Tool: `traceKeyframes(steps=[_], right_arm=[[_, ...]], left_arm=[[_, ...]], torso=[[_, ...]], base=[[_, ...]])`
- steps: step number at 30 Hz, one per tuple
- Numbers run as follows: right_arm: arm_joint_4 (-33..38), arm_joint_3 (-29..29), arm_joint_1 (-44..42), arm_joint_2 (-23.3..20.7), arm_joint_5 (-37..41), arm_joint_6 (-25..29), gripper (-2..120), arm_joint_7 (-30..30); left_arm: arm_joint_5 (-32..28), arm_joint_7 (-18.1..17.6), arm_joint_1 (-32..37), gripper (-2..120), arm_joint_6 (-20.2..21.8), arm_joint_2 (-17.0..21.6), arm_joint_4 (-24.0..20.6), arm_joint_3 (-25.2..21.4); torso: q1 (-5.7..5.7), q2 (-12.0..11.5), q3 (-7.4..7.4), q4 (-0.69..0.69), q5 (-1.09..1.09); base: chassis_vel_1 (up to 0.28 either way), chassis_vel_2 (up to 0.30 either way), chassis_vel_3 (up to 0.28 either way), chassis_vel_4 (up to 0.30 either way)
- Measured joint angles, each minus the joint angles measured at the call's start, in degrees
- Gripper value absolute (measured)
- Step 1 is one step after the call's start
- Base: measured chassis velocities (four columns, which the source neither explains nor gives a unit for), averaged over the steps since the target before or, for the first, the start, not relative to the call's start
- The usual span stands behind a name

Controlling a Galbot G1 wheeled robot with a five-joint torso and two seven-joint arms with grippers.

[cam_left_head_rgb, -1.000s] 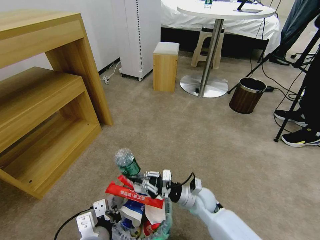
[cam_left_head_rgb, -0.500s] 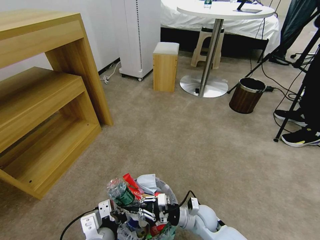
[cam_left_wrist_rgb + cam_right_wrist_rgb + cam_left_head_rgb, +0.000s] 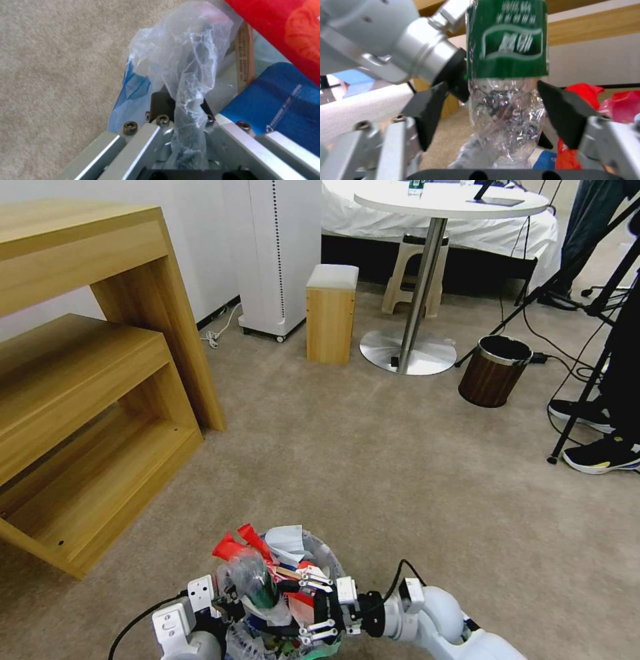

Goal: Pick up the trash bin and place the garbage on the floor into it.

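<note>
The trash bin [image 3: 328, 563], pale grey with a translucent liner, hangs low in front of me, heaped with garbage. My left gripper [image 3: 217, 597] is shut on its rim and liner [image 3: 186, 62]. A green-label plastic bottle [image 3: 257, 580] stands in the heap beside red snack packets [image 3: 233, 543] and a pale tissue [image 3: 287, 540]. My right gripper [image 3: 297, 603] is open, its black pads on either side of the bottle [image 3: 506, 100] with gaps between. The left wrist view shows a blue-white cup [image 3: 283, 100], a wooden stick [image 3: 245, 57] and a red packet [image 3: 283, 30]. The beige floor [image 3: 400, 460] ahead is bare.
A wooden shelf unit [image 3: 87, 380] stands at the left. Farther off are a wooden stool [image 3: 331, 313], a round table's base [image 3: 408, 352], a white appliance [image 3: 280, 253] and a brown wood-grain bin [image 3: 493, 372]. Tripod legs and a person's shoes [image 3: 600, 453] are at the right.
My right gripper came down with the bottle from above the bin into the heap, and its fingers have spread open. The red packet sank lower into the bin.
</note>
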Motion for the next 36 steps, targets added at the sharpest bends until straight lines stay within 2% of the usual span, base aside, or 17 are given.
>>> traceKeyframes(steps=[3, 4, 5, 7, 14, 22, 29, 36], right_arm=[[1.9, 1.9, -1.2, -1.7, 0.9, 0.0, 89, -0.6], [1.9, 1.9, -1.2, -1.7, 0.9, 0.0, 89, -0.6], [2.6, 2.8, -1.7, -2.2, 1.4, 0.0, 96, -0.6], [3.1, 3.8, -2.0, -2.7, 2.2, 0.1, 100, 0.4], [2.6, 4.1, -1.5, -1.9, 4.1, 0.6, 100, 4.4], [0.2, 1.7, 1.1, 0.2, 4.3, 0.3, 100, 7.1], [-0.8, -0.8, 4.2, 1.9, 4.1, -0.8, 100, 12.1], [-0.7, -0.8, 5.2, 2.5, 5.0, -0.9, 100, 14.2]], left_arm=[[0.7, 0.3, -0.4, 0, -0.2, -0.1, 0.9, -0.5], [0.7, 0.3, -0.4, 0, -0.2, -0.1, 0.9, -0.5], [0.9, 0.4, -0.6, 0, -0.3, -0.2, 1.3, -0.5], [1.5, 0.6, -0.8, 0, -0.4, -0.5, 1.8, -0.6], [3.4, 1.5, -0.1, 0, -0.7, -1.4, 2.1, 0.4], [4.9, 2.3, 1.3, 0, -1.1, -1.6, 1.5, 0.6], [6.1, 3.1, 2.2, 0, -1.7, -1.5, 1.1, 0.7], [6.2, 3.5, 2.0, 0, -1.8, -1.4, 1.2, 0.8]], torso=[[0.00, 0.0, 0.00, 0.00, 0.00], [0.00, 0.0, 0.00, 0.00, 0.00], [0.00, 0.0, 0.00, 0.00, 0.00], [0.00, 0.0, 0.00, 0.00, -0.01], [0.00, 0.0, 0.00, 0.00, 0.00], [0.00, 0.0, 0.00, 0.00, -0.01], [0.00, 0.0, 0.00, 0.00, -0.01], [0.00, 0.0, 0.00, 0.00, 0.00]], base=[[0.000, 0.000, 0.000, 0.000], [0.000, 0.000, 0.000, 0.000], [0.000, 0.000, 0.000, 0.000], [0.000, 0.000, 0.000, 0.000], [0.000, 0.000, 0.000, 0.000], [0.000, 0.000, 0.000, 0.000], [0.000, 0.000, 0.000, 0.000], [0.000, 0.000, 0.000, 0.000]])
